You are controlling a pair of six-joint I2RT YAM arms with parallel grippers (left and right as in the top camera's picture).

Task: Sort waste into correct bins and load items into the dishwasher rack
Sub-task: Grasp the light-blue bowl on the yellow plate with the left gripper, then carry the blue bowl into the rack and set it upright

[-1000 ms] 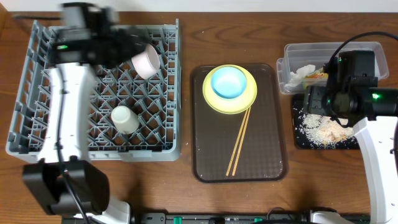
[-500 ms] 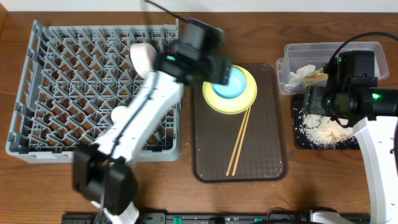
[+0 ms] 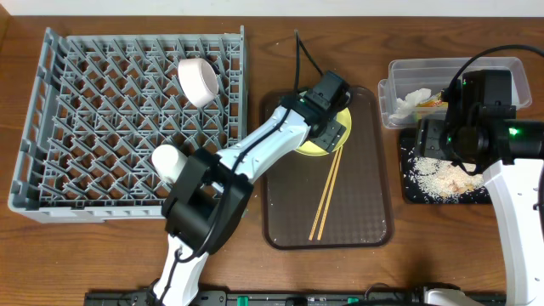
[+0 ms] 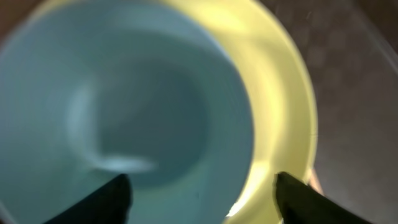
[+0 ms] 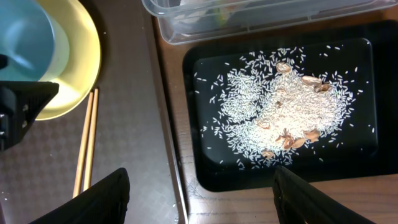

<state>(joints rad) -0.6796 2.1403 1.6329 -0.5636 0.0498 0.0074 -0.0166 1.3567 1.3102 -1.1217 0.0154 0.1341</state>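
L hand [image 4: 202, 202] is low over the blue bowl [image 4: 124, 112]. The bowl sits in the yellow plate [image 5: 74, 68] on the brown tray [image 3: 289, 221]. Its fingers are spread wide. One tip is over the inside of the bowl & the other is over the plate, w/ the bowl's edge btwn them. Nothing is gripped, and I can't tell if the tips touch.

Chopsticks [image 3: 327, 191] lie side by side on the brown tray, right by the plate. Pink bowl [image 3: 198, 81] lies tipped on its side in the grey rack [image 3: 85, 204]. White cup [image 3: 167, 161] is in the rack too, well apart from it.

R hand [image 5: 199, 202] hangs w/ fingers wide apart & empty, above the black tray [image 5: 367, 155] at the side next to the brown tray. Rice [image 5: 280, 106] is spread in the black tray. Clear tub [image 3: 501, 72] sits just beside it on the desk [image 3: 255, 272], w/ the white tissue [image 3: 410, 100] inside.
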